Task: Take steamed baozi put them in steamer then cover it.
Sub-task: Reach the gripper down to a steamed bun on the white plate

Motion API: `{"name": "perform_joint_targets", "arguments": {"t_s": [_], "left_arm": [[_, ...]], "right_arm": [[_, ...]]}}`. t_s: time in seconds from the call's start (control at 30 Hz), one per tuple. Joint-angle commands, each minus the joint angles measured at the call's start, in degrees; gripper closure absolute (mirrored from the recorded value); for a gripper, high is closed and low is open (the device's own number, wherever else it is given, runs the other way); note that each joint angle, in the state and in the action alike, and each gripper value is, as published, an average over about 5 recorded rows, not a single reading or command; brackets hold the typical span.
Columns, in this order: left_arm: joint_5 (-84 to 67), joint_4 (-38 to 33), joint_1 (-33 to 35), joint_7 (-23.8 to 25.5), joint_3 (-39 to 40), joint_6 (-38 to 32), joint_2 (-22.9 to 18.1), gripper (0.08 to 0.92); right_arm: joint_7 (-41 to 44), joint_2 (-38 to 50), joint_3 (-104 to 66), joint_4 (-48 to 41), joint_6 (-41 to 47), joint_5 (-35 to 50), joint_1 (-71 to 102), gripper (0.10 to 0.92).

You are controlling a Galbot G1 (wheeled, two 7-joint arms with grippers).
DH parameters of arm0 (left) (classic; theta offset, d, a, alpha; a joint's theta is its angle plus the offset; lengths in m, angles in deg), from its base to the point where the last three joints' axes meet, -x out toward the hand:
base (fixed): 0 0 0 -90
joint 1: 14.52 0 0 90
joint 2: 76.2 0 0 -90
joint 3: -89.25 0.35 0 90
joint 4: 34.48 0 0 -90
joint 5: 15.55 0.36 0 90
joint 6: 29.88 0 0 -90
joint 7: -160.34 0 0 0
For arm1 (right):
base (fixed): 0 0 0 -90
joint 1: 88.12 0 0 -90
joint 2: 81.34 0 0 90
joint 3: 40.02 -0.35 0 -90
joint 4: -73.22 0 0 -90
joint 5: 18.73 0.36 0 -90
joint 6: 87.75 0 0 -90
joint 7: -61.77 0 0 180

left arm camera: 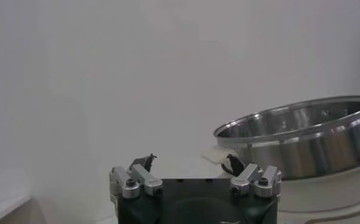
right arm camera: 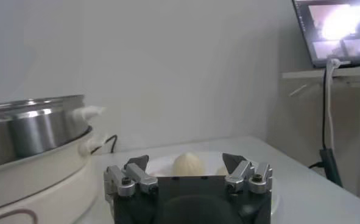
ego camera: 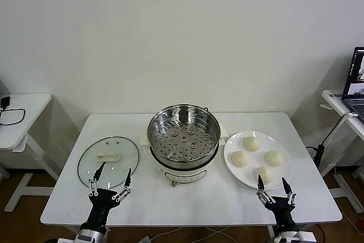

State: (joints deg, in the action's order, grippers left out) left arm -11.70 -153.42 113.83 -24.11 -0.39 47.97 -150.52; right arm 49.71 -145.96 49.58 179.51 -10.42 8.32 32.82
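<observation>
Baozi [ego camera: 263, 174] nearest right gripper [ego camera: 275, 185], just ahead of its spread, empty fingers; three more beyond on plate [ego camera: 232, 163]. Likely soft, light, easily dented: pinch low on flanks, gently. Steamer [ego camera: 183, 132] off to its left, uncovered. Left gripper [ego camera: 111, 178] wide, empty, over cover [ego camera: 108, 161] edge; glass, fragile, take by handle.

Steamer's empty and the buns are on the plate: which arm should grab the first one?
Right. The right gripper hangs open at the plate's near edge, beside the nearest bun. The left gripper sits by the lid, across the steamer.
</observation>
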Motion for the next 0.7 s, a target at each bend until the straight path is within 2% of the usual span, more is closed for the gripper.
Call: {"name": "perform_joint_targets", "arguments": {"t_s": [0.03,0.2,0.47,0.7], "left_arm": [[-0.02,-0.35,0.02,-0.02,-0.01,0.00,0.00,0.177],[-0.10,-0.89,0.06,-0.09,-0.06,0.01,0.03,0.177],[-0.13,-1.46,0.09,-0.13,0.36,0.00,-0.07,0.177],[-0.12,-1.78,-0.10,-0.18,1.07,0.25,-0.09,0.177]], "right_arm": [[-1.33,2.72,-0.02,-0.43,3.93,0.86,-5.95,0.203],[-3.08,6.57,3.33,-5.07,7.47,5.64,-17.03,0.203],[-3.24,11.17,14.70,-19.74,9.58,12.08,-39.33,0.203],[2.40,13.90,26.51,-34.06,10.28,13.65,-54.77,0.203]]}}
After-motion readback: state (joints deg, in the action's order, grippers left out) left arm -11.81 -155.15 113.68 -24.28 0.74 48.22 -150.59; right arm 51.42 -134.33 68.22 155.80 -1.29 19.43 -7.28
